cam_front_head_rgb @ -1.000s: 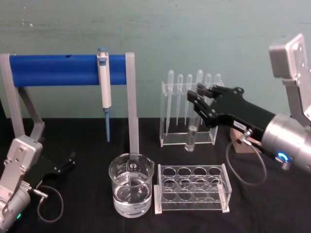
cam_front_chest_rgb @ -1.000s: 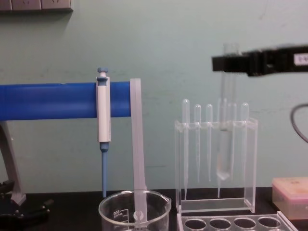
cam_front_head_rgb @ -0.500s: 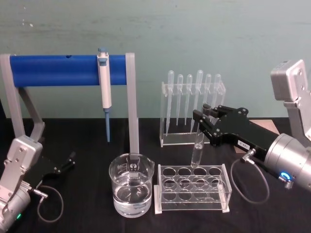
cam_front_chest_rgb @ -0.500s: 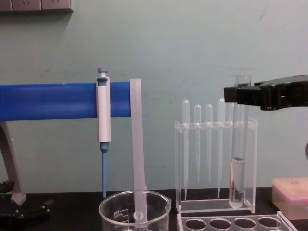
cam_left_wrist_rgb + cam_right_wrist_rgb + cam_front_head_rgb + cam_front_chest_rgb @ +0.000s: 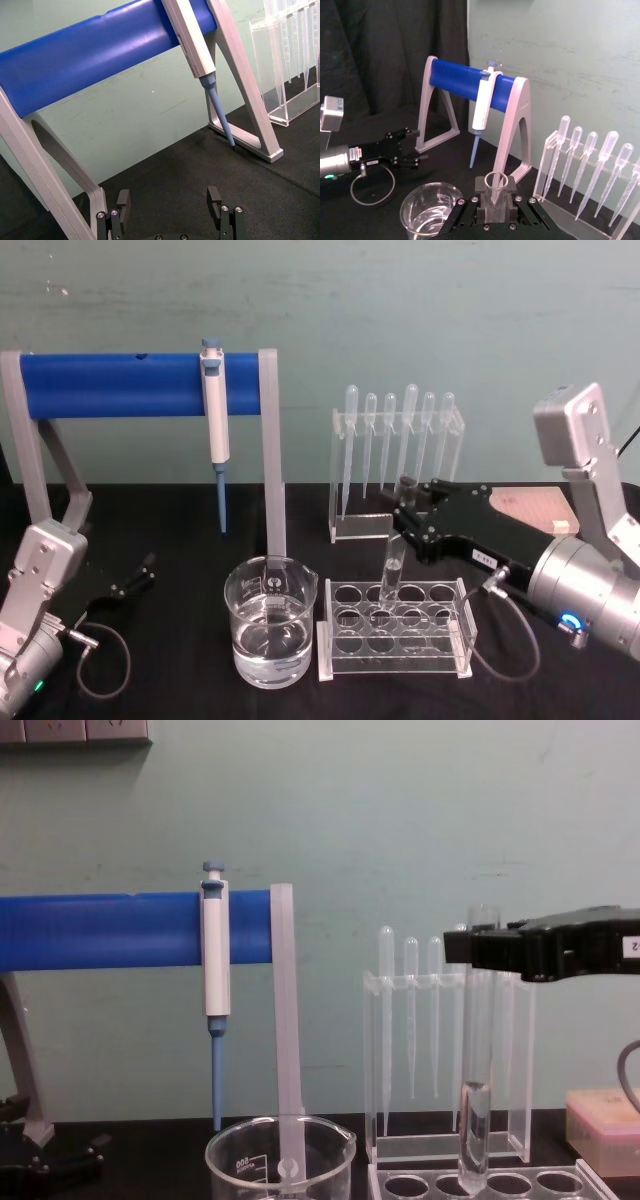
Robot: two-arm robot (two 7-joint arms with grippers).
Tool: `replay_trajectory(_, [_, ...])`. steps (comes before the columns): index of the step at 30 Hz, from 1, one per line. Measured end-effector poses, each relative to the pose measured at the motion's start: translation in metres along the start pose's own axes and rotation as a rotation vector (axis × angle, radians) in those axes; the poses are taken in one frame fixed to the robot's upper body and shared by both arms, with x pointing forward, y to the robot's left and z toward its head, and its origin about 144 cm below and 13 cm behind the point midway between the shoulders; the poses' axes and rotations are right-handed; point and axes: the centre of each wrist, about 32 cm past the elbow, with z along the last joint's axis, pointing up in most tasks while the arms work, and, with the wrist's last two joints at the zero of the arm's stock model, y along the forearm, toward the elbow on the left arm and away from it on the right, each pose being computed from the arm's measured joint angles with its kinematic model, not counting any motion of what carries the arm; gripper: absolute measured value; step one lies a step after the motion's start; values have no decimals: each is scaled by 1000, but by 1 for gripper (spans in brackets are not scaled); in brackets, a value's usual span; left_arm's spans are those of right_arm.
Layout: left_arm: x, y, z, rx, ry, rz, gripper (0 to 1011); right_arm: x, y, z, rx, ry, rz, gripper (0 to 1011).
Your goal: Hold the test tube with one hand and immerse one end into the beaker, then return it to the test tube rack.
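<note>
Above the clear plastic rack (image 5: 395, 630), the right claw (image 5: 405, 512) grips the fragile, slippery clear glass test tube (image 5: 390, 575) near its rim; the left claw (image 5: 170, 205), parked, gapes wide.

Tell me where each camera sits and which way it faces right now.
Head: high, looking down; right end effector holds the test tube into the clear rack; left end effector parked on the table.
Chest: low, facing forward; side view of test tube, beaker rim, right end effector.
Left wrist: looks past open fingers at the blue stand.
Right wrist: looks over the test tube mouth toward beaker.
Head and chest share beaker, rack, tube.
</note>
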Motion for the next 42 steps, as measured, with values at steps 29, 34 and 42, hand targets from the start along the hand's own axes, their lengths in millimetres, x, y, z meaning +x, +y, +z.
replay_trajectory(29, [0,0,0,0,0,0,1000,-4,6,-28,-16,16,13,226])
replay_trajectory(34, [0,0,0,0,0,0,1000,-4,6,-36,-19,17,9,226])
replay_trajectory(42, [0,0,0,0,0,0,1000,-3,8,-44,-30,21,6,226])
